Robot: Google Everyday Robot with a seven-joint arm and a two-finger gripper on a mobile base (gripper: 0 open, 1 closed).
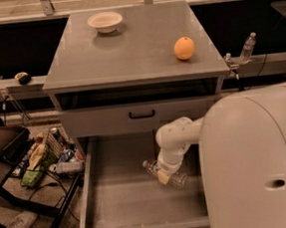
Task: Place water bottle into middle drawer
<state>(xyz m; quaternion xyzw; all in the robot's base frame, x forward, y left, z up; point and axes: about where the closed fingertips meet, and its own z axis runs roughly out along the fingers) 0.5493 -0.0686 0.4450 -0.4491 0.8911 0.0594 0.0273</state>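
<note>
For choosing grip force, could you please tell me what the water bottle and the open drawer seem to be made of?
The water bottle, at the gripper low inside the drawer, looks like clear plastic: the floor shows through it. The open drawer looks like matte grey metal, probably painted, with thin straight walls.

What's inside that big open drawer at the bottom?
A water bottle, held sideways by the gripper, over the bare floor of the open drawer. The robot's white body hides the right end.
</note>
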